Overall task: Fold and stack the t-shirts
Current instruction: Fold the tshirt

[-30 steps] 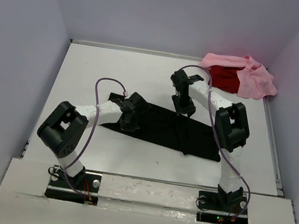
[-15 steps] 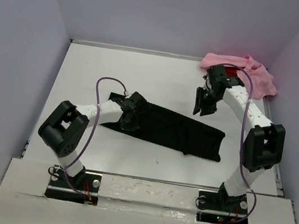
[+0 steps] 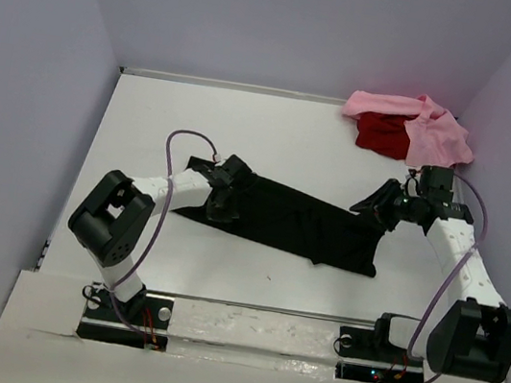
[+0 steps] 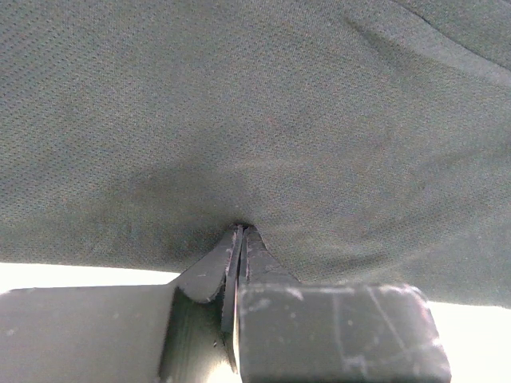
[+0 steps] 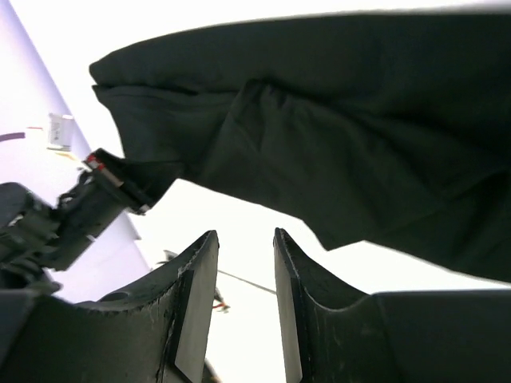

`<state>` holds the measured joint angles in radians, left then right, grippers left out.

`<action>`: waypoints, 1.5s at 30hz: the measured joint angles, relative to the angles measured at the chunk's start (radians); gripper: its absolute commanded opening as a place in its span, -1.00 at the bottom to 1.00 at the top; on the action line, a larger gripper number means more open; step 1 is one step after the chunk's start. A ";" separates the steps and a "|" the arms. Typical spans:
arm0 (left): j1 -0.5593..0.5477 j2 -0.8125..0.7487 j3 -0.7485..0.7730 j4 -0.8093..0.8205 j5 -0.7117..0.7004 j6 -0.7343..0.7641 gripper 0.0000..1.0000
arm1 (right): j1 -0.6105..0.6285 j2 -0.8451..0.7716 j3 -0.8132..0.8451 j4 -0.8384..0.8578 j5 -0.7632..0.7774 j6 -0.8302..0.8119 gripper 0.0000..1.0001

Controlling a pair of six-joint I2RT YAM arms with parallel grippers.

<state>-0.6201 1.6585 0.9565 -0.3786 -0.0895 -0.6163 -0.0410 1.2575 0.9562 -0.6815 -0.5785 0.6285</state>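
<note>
The right hand [image 3: 371, 208], fingers narrowly parted and empty, has swung from the middle of the black t-shirt [image 3: 295, 219] to its 3 o'clock end while the left hand [image 3: 223, 208] stays pinched on its 9 o'clock end, apparently setting up the next fold on the counter [image 3: 179, 121].

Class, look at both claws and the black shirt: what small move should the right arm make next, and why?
Probably ease the right claw onto the near end of the black shirt and close. Its jaws stand open and empty beside the cloth, while the left claw pinches the other end.
</note>
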 measured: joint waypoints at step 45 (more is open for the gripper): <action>0.119 0.030 0.042 -0.035 -0.003 0.096 -0.86 | -0.071 -0.206 -0.600 0.364 0.194 0.400 -0.18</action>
<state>-0.5014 1.6882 0.9989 -0.4133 -0.0921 -0.5205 -0.1116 1.0519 0.3557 -0.3180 -0.3847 1.0286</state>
